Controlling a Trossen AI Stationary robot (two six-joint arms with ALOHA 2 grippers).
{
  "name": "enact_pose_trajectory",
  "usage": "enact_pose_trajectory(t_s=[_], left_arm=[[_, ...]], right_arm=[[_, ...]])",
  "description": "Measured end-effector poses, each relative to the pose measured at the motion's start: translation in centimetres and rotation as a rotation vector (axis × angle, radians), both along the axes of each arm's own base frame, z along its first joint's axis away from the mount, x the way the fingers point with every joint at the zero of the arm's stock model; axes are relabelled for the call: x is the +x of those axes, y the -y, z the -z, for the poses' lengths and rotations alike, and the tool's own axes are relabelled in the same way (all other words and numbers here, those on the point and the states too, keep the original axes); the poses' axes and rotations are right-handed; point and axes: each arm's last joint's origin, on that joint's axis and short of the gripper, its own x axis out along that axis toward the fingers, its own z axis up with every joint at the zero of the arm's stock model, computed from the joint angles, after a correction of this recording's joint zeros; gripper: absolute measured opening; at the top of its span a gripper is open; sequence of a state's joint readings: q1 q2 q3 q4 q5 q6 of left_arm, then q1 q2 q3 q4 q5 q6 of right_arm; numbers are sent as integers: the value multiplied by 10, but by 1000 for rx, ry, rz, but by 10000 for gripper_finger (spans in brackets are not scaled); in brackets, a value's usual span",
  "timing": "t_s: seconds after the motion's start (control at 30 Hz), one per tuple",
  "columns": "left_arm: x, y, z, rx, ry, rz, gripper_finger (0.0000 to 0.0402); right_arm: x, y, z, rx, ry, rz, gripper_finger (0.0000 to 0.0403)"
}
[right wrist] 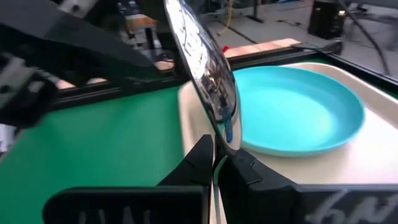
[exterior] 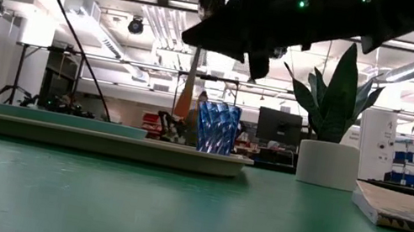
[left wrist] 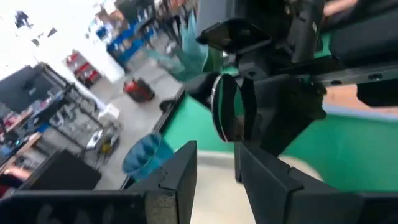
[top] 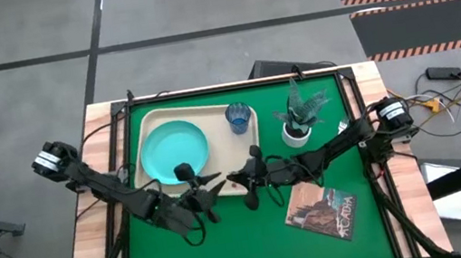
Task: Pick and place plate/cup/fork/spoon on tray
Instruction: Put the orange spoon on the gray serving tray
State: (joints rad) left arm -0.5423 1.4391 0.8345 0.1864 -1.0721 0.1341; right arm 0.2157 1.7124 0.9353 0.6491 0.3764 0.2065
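High view: the plate (top: 174, 151) and cup (top: 239, 117) sit on the tray (top: 221, 178); both end effectors meet at its near edge. Right wrist view: the right end effector (right wrist: 216, 163) pinches the spoon (right wrist: 205, 68). Left wrist view: the left end effector (left wrist: 214, 169) is spread

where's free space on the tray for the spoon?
The tray has bare room right of the plate, below the cup, and a thin strip along its near rim. The right pincer holds the spoon above that near edge, close to the left pincer. Roomier: green table left of the book.
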Motion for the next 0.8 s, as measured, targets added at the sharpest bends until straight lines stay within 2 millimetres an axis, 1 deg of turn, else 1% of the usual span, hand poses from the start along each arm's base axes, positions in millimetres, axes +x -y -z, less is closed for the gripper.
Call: enact_pose_trajectory(t_s=[0.1,0.2,0.27,0.33,0.47,0.57,0.63,0.73,0.8], left_arm=[[-4,-2,10,-39,65,33,107],[-9,-4,15,-141,125,102,107],[-12,-5,21,-194,127,133,107],[-14,-7,27,-245,139,124,107],[-18,-10,33,-348,180,100,107],[-19,-10,35,-340,166,102,107],[-20,-11,33,-297,150,115,107],[-24,-13,22,-228,145,134,107],[-28,-16,14,-199,154,130,107]], right_arm=[[0,-1,-1,7,5,-18,8],[-1,-1,-4,25,3,-49,8],[-1,2,-8,54,8,-69,8],[-1,8,-13,95,8,-79,8],[1,27,-15,178,22,-56,8],[5,37,-20,226,42,-40,8],[9,44,-24,257,31,-25,8],[15,50,-29,263,-6,5,8],[20,49,-33,253,-5,-3,8]])
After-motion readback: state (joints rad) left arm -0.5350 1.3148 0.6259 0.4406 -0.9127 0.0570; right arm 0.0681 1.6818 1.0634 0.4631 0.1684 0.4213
